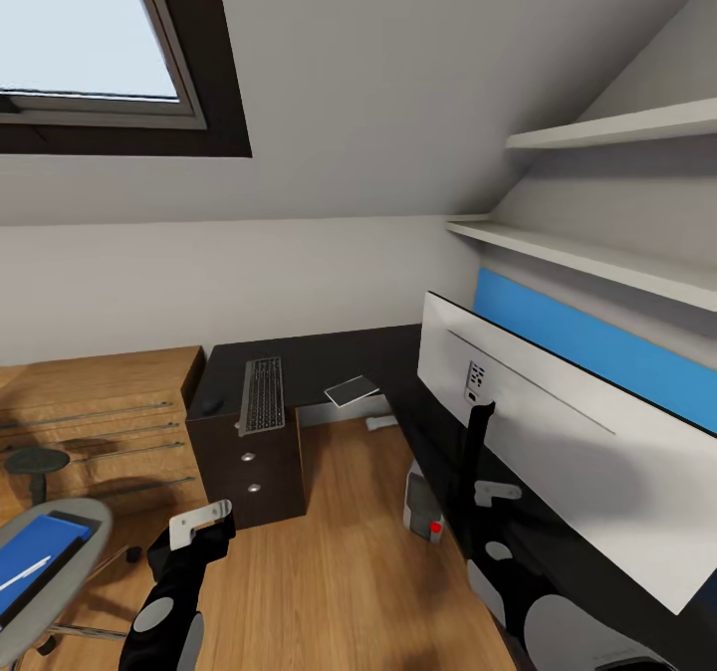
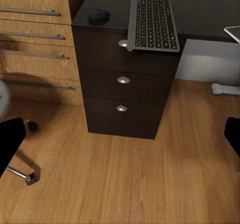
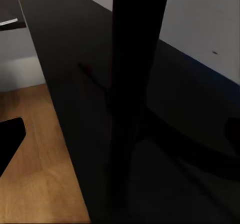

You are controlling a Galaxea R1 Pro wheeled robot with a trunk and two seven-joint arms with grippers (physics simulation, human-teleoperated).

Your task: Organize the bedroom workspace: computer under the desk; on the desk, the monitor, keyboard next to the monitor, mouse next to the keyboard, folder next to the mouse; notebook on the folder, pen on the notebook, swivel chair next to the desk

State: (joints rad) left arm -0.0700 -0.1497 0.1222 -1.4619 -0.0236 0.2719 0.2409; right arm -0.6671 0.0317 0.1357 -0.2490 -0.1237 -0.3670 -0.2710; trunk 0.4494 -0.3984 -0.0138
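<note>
We look down from the head camera into an attic bedroom with a skylight [image 1: 95,29] above and two white shelves [image 1: 597,253] on the sloped wall.

The desk [image 1: 329,357] runs along the far wall and turns down our right side. The keyboard [image 1: 264,394] lies lengthwise on the drawer unit [image 1: 254,472], its near end overhanging the front edge; the left wrist view shows that overhang above the top knob [image 2: 123,43]. The mouse [image 1: 211,405] sits on the desk just left of the keyboard, near the corner. The notebook [image 1: 352,390] lies tilted on the desk, right of the keyboard and apart from it.

The monitor [image 1: 558,452] stands on the right wing, white back toward us, its black stand [image 3: 135,84] rising right before the right wrist camera. The computer [image 1: 423,507] sits on the floor under that wing, red spot visible.

At lower left, the swivel chair [image 1: 75,527] holds the folder [image 1: 35,557] on its seat, with the pen [image 1: 25,573] lying on the folder. The wooden dresser [image 1: 95,432] stands behind it.

The left gripper [image 1: 199,524] hangs over bare floor in front of the drawers; its fingertips [image 2: 10,141] sit wide apart at the edges of the wrist view. The right gripper [image 1: 488,497] is at the monitor stand; a dark fingertip [image 3: 10,139] shows at the picture's edge, with the stand between the fingers.
</note>
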